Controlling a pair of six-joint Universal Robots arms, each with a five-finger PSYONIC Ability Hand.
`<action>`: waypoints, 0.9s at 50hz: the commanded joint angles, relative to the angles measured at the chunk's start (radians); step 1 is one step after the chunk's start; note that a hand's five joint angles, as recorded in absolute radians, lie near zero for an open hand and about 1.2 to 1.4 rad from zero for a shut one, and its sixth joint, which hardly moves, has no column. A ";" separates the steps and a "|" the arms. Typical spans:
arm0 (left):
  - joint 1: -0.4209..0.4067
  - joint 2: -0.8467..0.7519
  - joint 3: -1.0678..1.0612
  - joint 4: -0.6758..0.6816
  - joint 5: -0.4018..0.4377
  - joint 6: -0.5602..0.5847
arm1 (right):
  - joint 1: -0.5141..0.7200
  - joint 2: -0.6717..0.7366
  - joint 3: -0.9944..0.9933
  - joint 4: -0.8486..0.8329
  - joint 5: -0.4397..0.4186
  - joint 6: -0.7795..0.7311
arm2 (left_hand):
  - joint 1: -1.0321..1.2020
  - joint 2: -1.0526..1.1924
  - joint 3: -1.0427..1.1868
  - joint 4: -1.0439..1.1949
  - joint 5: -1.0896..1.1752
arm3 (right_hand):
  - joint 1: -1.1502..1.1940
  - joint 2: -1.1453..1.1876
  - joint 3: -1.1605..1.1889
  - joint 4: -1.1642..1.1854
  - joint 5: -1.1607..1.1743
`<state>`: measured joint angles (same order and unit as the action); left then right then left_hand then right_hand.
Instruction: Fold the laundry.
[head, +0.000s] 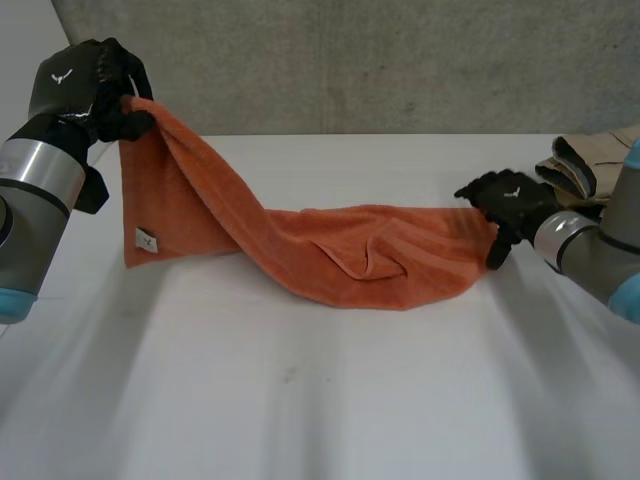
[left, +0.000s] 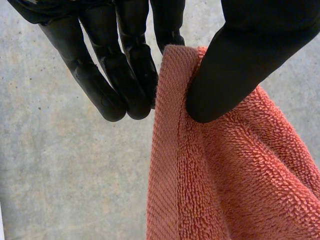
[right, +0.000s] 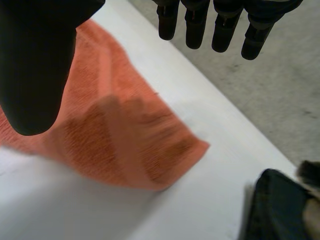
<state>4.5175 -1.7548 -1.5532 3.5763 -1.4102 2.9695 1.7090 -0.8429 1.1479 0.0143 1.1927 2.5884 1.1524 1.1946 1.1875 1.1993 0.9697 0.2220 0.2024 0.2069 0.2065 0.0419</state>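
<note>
Towel (head: 340, 250) lay across table (head: 300, 400) centre, its 10 o'clock corner pinched aloft by L hand (head: 85, 90), R hand (head: 512, 205) slack-fingered, holding nothing, at 3 o'clock end; spreading step, next prob. needed R grip.

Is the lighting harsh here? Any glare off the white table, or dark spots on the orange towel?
Head view: soft light, faint grey bands on the table, no glare spots; the towel darkens only in its creases. Left wrist view: the towel is evenly lit where the left robot hand pinches it. Right wrist view: a darker patch crosses the towel near its corner.
</note>
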 joint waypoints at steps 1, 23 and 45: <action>0.000 0.000 -0.001 0.007 -0.004 0.005 | 0.046 -0.027 -0.105 0.078 0.012 0.085 | 0.244 0.202 0.209 0.197 0.252 | -0.042 -0.022 -0.027 -0.026 -0.036; 0.006 -0.003 0.004 0.010 -0.004 0.009 | 0.225 0.424 -0.738 0.556 -0.219 -0.300 | 0.244 0.202 0.209 0.197 0.252 | 0.046 0.066 0.061 0.062 0.052; -0.003 -0.034 0.050 -0.098 -0.012 0.153 | 0.090 -0.040 -0.291 0.535 0.094 -0.251 | 0.244 0.202 0.209 0.197 0.252 | 1.174 1.194 1.189 1.190 1.180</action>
<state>4.5272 -1.7568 -1.5280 3.5741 -1.4280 3.0270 1.8485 -0.6559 0.5561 0.5485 1.2116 2.3277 1.1524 1.1947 1.1876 1.1993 0.9697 1.1093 1.1671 1.1817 1.1901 0.9720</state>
